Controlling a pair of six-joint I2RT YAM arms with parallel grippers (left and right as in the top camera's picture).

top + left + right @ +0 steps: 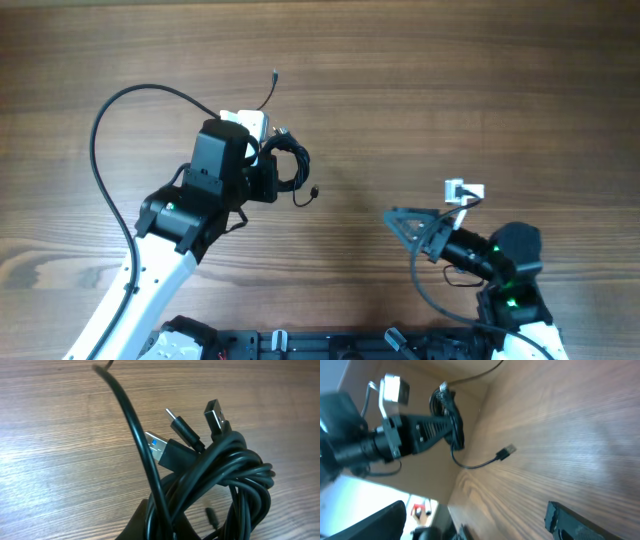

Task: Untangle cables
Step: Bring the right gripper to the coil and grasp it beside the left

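Gripping the bunch of cables (291,164) between clamped fingers, the left gripper (274,168) sits just to 10 o'clock of the middle of the table (480,80) in the overhead view. One loose plug end (313,192) trails to 5 o'clock of the bunch, and a thin strand (274,78) runs off toward 12 o'clock. In the left wrist view the coils are wound tight, with three plugs sticking out toward 12 o'clock, among them a blue-tongued plug (156,444). The right gripper (394,216) lies at 4 o'clock, well apart from the bunch; its jaws are wide open. Bare wood spreads from 12 through 3 o'clock out to the frame's border. At 6 o'clock the arm bases (300,345) line the near side, and the left arm's thick wire (150,87) arcs around at 9 o'clock.
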